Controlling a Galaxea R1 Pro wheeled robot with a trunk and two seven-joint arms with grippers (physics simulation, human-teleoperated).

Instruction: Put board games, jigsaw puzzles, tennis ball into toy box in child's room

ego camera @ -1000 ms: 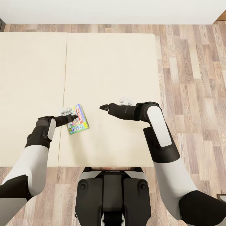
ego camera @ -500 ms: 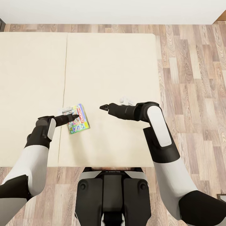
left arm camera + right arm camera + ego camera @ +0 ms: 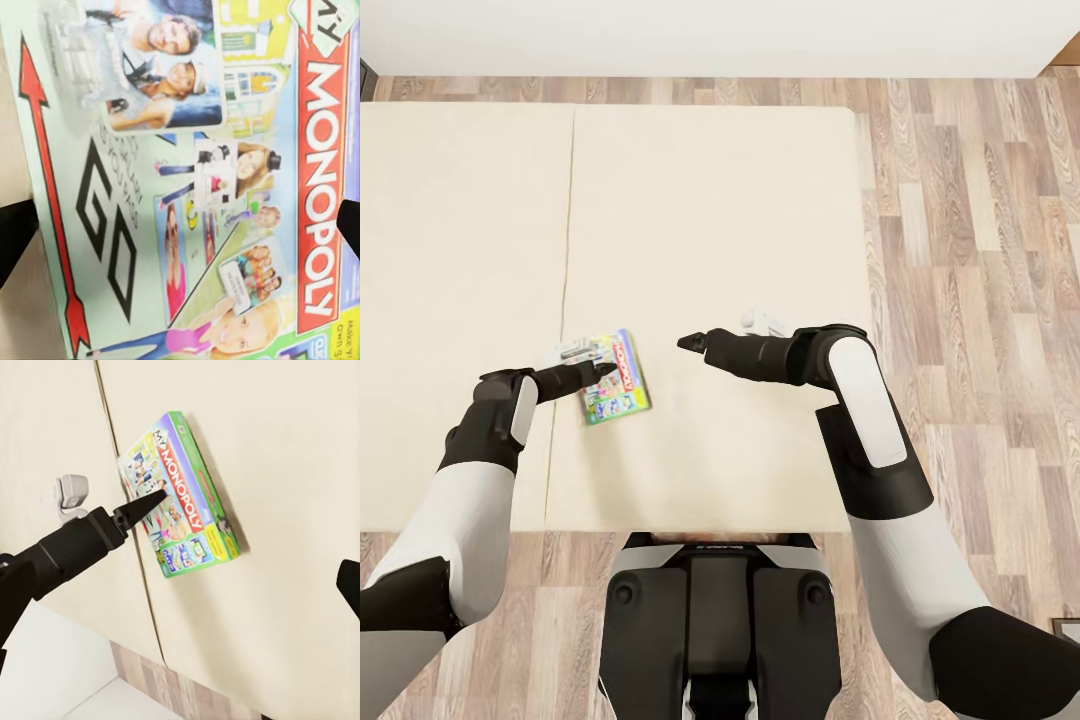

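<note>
Monopoly board game point(image 3: 616, 378) is what I have in front of me, lying on the beige mattress of the bed point(image 3: 720, 220), near the mattress edge closest to the robot and just right of the seam point(image 3: 567, 260) that runs down the mattress. From the right wrist camera the board game point(image 3: 182, 495) looks tipped up, one long edge raised off the bed, with a shadow behind it.

Going left to right: my left gripper point(image 3: 598, 372) reaches in from the left, its dark tip over the middle of the box lid. In the left wrist camera the printed lid point(image 3: 187, 180) is very close, with the red MONOPOLY band point(image 3: 322, 195) and the big GO arrow point(image 3: 52, 202) readable, and a dark fingertip point(image 3: 15, 229) at each side edge, so the fingers stand wide apart with the box between them. I cannot tell whether they actually touch it.

Further right, my right gripper point(image 3: 690, 342) hangs above bare mattress, apart from the box and pointing toward it. I cannot tell how far its fingers are spread. To the right of the bed is wood plank floor point(image 3: 980, 250).
</note>
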